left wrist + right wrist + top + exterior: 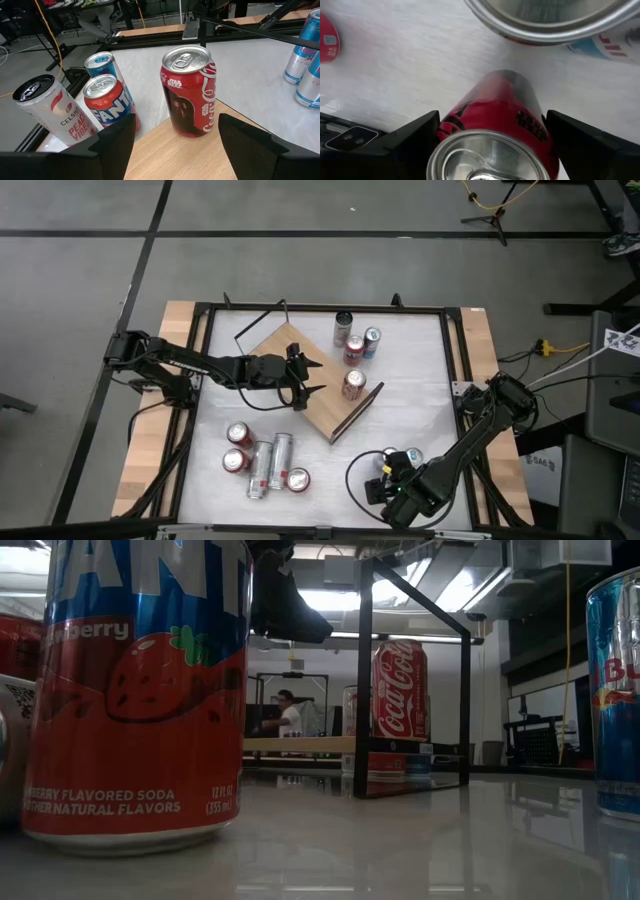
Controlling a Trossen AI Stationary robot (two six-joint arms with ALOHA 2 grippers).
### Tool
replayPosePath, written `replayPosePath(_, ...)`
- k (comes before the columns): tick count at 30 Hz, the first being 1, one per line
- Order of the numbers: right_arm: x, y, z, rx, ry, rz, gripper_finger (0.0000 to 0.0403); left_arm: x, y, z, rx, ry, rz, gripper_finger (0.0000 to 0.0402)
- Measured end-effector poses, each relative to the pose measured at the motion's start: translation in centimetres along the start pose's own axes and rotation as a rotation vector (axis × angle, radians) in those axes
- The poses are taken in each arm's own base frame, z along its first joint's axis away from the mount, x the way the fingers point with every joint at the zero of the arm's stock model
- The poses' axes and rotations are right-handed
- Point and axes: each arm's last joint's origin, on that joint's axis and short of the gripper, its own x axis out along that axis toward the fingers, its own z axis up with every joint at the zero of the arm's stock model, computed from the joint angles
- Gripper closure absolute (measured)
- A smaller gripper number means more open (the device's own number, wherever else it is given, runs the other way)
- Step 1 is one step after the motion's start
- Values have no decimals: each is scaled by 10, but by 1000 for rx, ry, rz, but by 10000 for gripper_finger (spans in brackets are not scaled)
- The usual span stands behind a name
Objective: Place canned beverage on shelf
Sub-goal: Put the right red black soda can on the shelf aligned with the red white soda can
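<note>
Closest, red can (495, 140) between right gripper (490, 135) fingers, unclear whether gripped; left gripper (175, 142) spread over shelf (200, 155), left of upright Coca-Cola can (189, 90).

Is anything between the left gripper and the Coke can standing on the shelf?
No. In the left wrist view, only bare shelf board lies between the open left gripper and the upright Coke can; the high view agrees.

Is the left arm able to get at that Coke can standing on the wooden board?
Probably yes. The left end effector is open over the shelf, facing the Coke can with bare board between them. The Fanta can stands off to one side, clear of that path.
</note>
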Motion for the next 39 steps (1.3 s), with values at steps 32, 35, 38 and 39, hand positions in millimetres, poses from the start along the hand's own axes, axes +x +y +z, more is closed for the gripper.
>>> replayPosePath(32, -21, 16, -1, -58, 84, 25, 107, -1, 1, 0, 3, 0, 34, 125)
replayPosePath(35, -32, 26, 5, -92, 108, 41, 108, -2, 2, 2, 2, -7, 36, 125)
replayPosePath(38, -46, 36, 12, -132, 117, 62, 107, -5, 3, 4, 5, -15, 36, 125)
replayPosePath(39, -50, 39, 14, -147, 123, 64, 107, -6, 3, 6, 2, -24, 37, 125)
